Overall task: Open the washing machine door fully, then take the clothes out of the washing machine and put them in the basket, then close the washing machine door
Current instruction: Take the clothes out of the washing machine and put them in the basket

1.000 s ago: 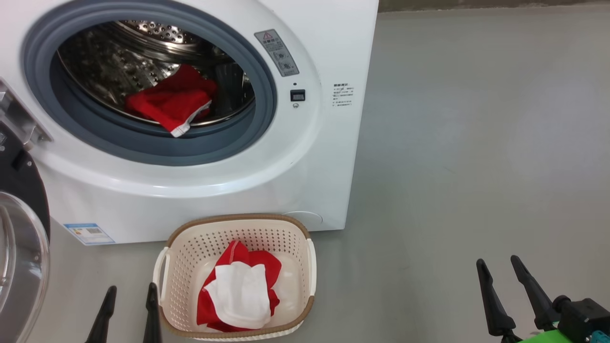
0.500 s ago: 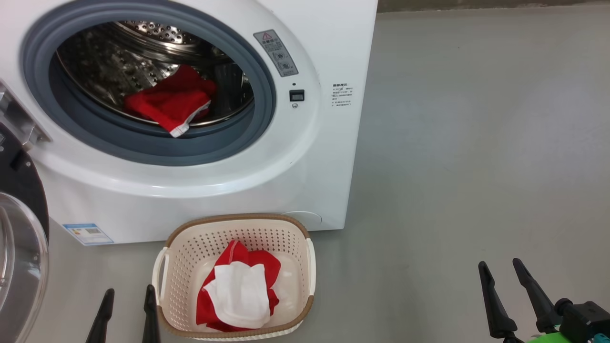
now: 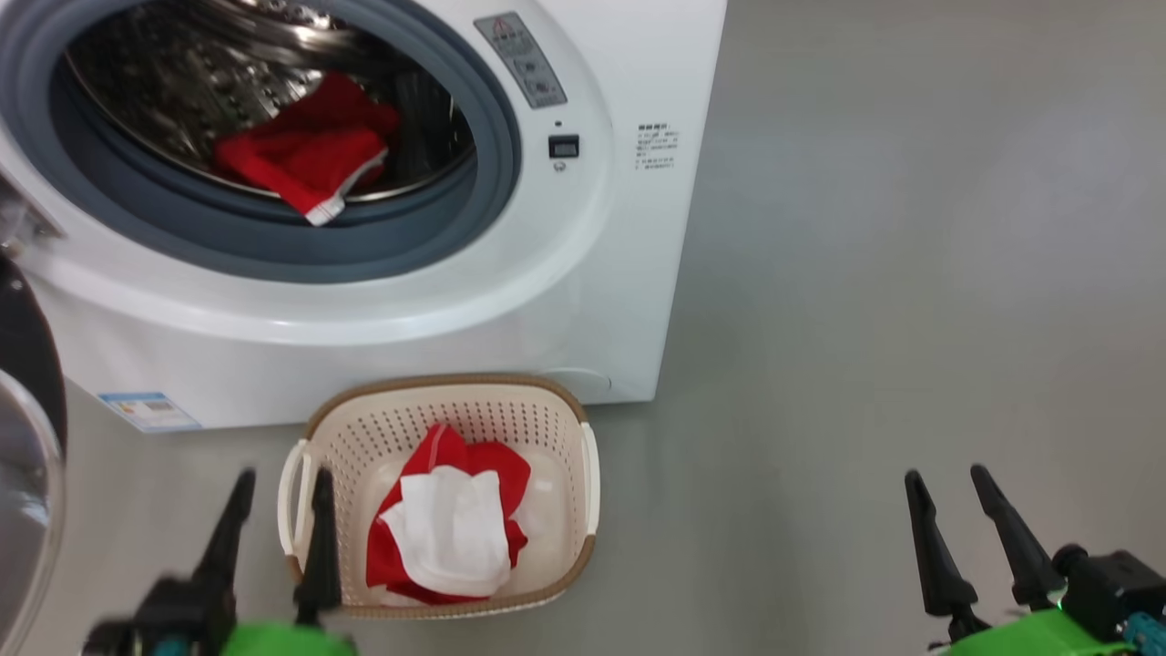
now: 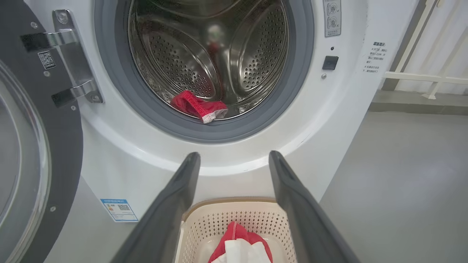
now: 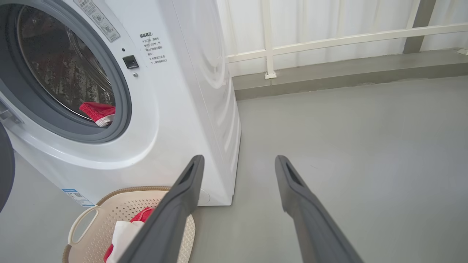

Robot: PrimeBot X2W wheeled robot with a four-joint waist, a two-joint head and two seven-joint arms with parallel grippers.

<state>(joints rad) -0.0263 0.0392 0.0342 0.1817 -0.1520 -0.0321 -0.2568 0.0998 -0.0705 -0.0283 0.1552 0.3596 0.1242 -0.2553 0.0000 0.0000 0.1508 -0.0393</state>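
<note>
One red garment (image 3: 305,159) lies at drum (image 4: 256,54) lip inside washing machine (image 3: 364,319); second garment (image 3: 446,538) sits in basket (image 3: 446,381), parked below opening for short drop. Washing machine door (image 4: 69,157) stands wide at left, clearing access. Left gripper (image 3: 284,476), right gripper (image 3: 944,474): fingers spread, empty.

Washing machine (image 3: 583,301): one counted. Washing machine door (image 4: 69,146): one counted. Basket (image 3: 437,383): one seen, two handles (image 3: 290,497) tallied on it. Clothes (image 3: 301,159): two red pieces counted, one in drum (image 4: 175,62), second piece (image 3: 437,533) in basket. Grippers: two logged, left gripper (image 3: 284,476) and right gripper (image 3: 945,474); two fingers (image 3: 929,556) counted on each, four in all. Blue label sticker (image 3: 146,412): one spotted. Grey warning label (image 3: 519,59): one noted. Small dark square (image 3: 564,146) on machine front: one.
</note>
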